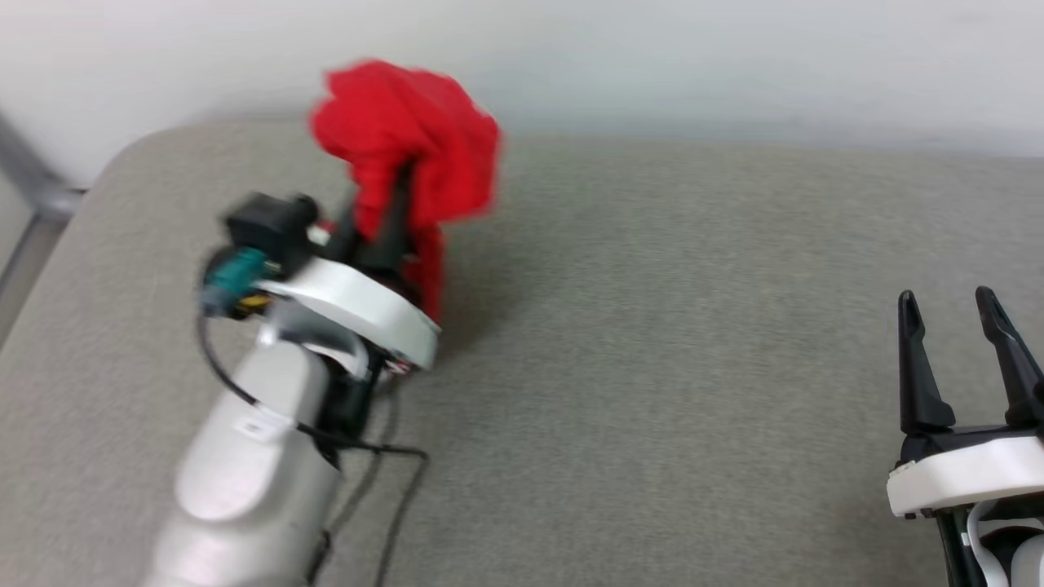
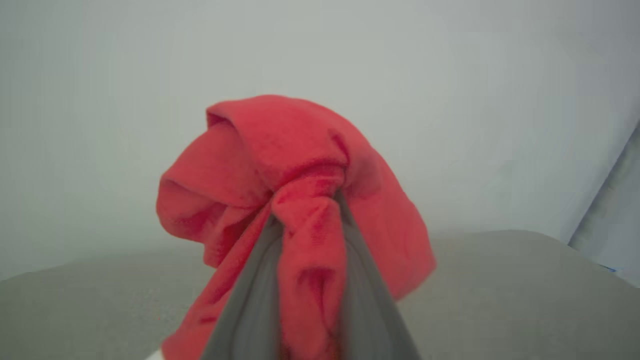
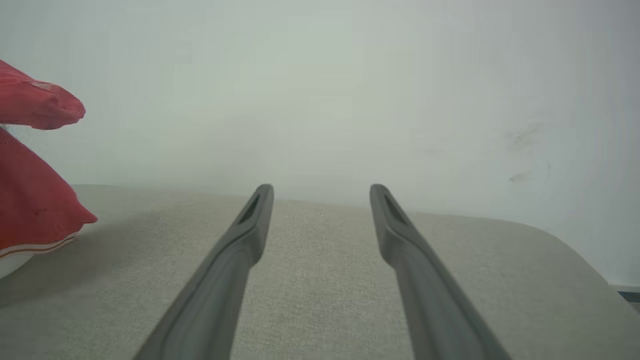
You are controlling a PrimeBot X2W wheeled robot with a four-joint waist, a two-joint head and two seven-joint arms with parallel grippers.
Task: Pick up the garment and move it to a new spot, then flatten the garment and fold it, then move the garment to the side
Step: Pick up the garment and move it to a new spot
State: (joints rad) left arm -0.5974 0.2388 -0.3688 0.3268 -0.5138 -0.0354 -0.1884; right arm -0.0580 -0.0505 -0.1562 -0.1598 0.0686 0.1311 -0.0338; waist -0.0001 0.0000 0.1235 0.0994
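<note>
**Item: the garment** (image 1: 408,139), count one. Red soft cloth, bunched into a loose knot, upper left of the head view, against the line where surface meets wall. It is blurred there. Most of it hangs raised off the surface. At the left edge of the right wrist view a red-and-white striped hem and a white part sit low. Whether that end touches the surface cannot be told.

**Holder: left gripper** (image 2: 307,200), count one. Its two dark fingers are pinched together on a twisted rope of the red cloth, which spills over and past the tips. Its pale forearm (image 1: 245,456) rises from the lower left of the head view, with one black cable (image 1: 383,456) trailing beside it.

**Right gripper** (image 1: 944,293), count one. It is at the lower right of the head view with its two fingers spread and nothing between them, well apart from the garment.

**Setting:** one grey woven surface (image 1: 652,367), one pale wall (image 1: 734,57) and one grey bar (image 1: 33,187) at the far left edge.

**Task status (judged):**
- Pick-up looks done, as the cloth is gripped and lifted.
- Carrying to a new spot appears to be the step in hand.
- Setting down, flattening, folding and moving aside are all left to do.
- Flattening will likely need the idle right gripper, since the cloth is tightly crumpled.
</note>
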